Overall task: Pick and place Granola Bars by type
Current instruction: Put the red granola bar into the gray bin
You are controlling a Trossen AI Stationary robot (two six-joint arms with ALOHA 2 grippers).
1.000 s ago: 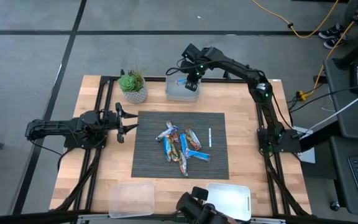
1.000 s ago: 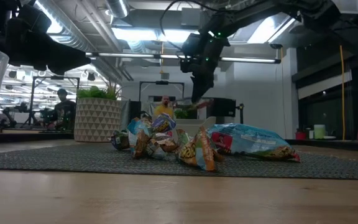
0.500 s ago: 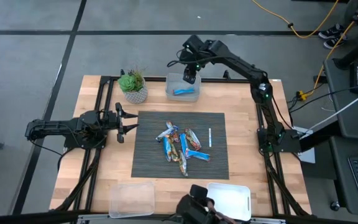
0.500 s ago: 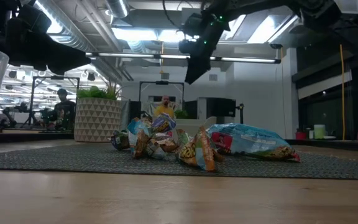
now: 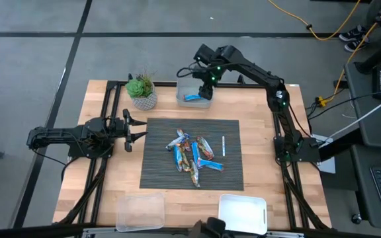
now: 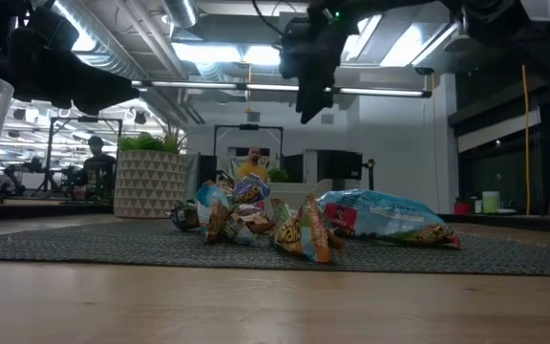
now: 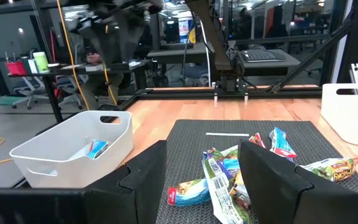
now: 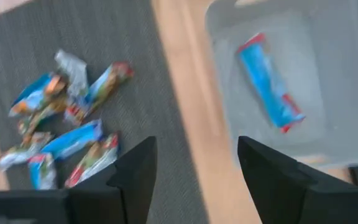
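Observation:
Several granola bars (image 5: pixel 194 153) in blue, blue-red and gold wrappers lie heaped on the dark mat (image 5: pixel 157 172); the heap also shows in the low view (image 6: pixel 285 220). One blue bar with red ends (image 8: pixel 269 81) lies flat on the floor of the pale bin (image 5: pixel 185 88) at the table's far edge. My right gripper (image 5: pixel 207 76) hangs open above that bin's right part, holding nothing. My left gripper (image 5: pixel 134 129) waits open at the mat's left edge, its fingers (image 7: pixel 138 180) level and pointing at the heap (image 7: pixel 247 168).
A potted plant (image 5: pixel 141 92) stands left of the far bin. A thin white stick (image 5: pixel 223 146) lies on the mat, right of the heap. A clear bin (image 5: pixel 139 210) and a white bin (image 5: pixel 243 210) stand at the near edge.
My right gripper has opened and let go of the blue bar, which has dropped and now lies in the far bin. The gripper has then risen above the bin.

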